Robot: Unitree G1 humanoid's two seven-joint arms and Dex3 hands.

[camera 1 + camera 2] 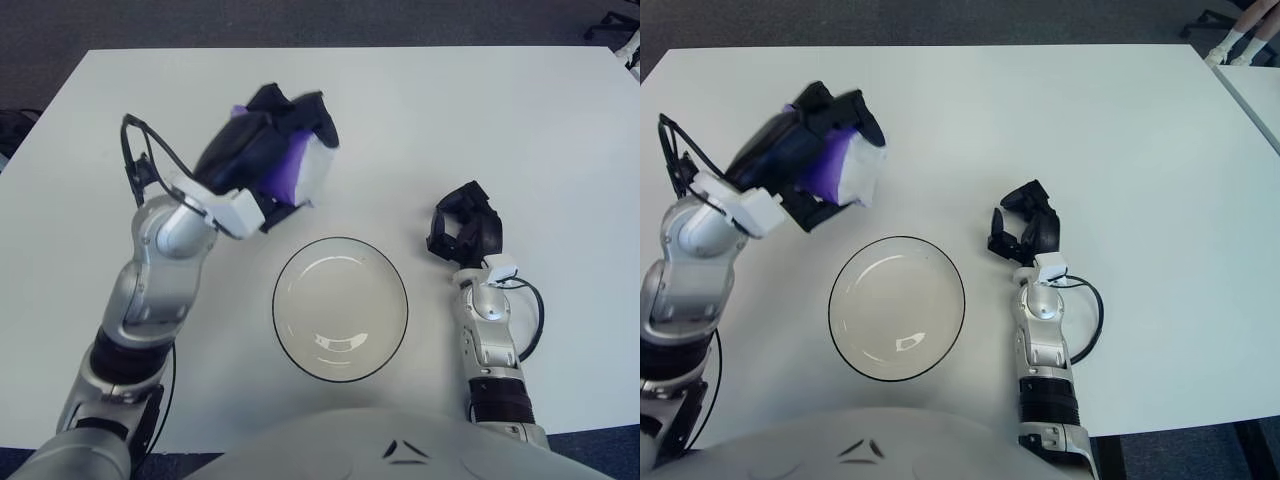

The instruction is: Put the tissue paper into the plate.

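1 object matters here, the tissue paper [305, 170], a purple-and-white pack clenched in the left hand [262, 158], whose dark fingers [318, 112] wrap over its top. The pack appears to be lifted clear of the white counter [420, 110], just beyond the plate's far-left rim and not yet over it. The plate [283, 330], a white bowl-like dish with a dark rim, sits near the counter's near edge, at its middle, with nothing in it. So the carry step seems to be in hand. The next move calls for bringing the pack toward the near edge until it is over the plate's centre, lowering it, then loosening the grip. The right hand [1026, 232] shows to the right of the plate, curled, holding nothing.
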